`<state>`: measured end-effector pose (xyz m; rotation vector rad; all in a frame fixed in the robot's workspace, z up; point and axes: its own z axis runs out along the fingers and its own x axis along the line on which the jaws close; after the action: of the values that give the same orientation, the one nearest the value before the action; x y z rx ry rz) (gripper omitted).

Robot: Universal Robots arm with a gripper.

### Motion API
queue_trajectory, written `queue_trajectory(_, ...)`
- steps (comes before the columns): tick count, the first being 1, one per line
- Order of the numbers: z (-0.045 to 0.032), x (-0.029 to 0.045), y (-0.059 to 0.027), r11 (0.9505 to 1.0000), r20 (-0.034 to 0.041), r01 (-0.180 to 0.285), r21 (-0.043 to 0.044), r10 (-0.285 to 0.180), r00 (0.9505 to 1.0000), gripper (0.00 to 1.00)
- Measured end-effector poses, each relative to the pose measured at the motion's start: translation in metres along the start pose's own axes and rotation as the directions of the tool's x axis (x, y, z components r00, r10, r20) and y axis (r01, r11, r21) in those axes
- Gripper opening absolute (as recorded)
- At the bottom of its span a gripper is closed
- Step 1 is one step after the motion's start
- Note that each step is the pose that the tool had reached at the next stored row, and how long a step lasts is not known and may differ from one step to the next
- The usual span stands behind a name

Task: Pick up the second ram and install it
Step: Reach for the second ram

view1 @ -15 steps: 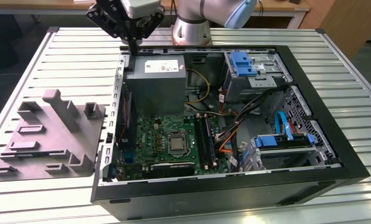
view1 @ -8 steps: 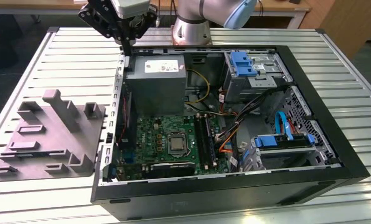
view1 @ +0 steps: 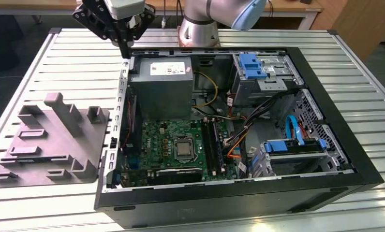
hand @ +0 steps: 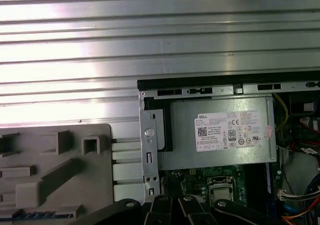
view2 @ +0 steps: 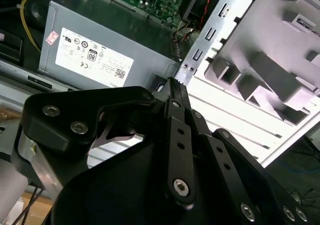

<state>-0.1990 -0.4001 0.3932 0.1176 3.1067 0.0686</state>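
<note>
Grey slatted metal forms the surface that carries the open computer case and, on the exterior view's left, a grey moulded fixture.

Task status: we cannot place the second ram with certainty. 2 long dark bars stand beside the processor socket on the green motherboard. We cannot tell whether they are bare slots or seated sticks. The fixture's pockets look plain grey in the exterior view. Our judgement is that nothing is being carried or pressed home at this moment. We cannot tell from this whether the install is finished or not yet begun.

Pose: the arm rises from the far side of the case. The gripper points downward and hangs above the case's far corner on the fixture side, just beside the power supply and well apart from the motherboard. In the second wrist view the fingers are drawn together to 1 narrow tip, and we see nothing clamped between them.
</note>
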Motion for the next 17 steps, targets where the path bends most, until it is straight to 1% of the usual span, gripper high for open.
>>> queue_trajectory(2,-0.0001,0.0016,-0.0007,1.0,0.0,0.0,-0.0003,0.0,1.0,0.1)
queue_trajectory(8,-0.0004,0.0112,-0.0025,1.0,0.0005,0.0,-0.0013,0.0,1.0,0.1)
queue_trajectory(11,-0.0007,0.0189,-0.0033,1.0,0.0011,0.0,-0.0014,0.0,1.0,0.1)
queue_trajectory(17,-0.0012,0.0321,-0.0057,1.0,0.0025,0.0,-0.0023,0.0,1.0,0.1)
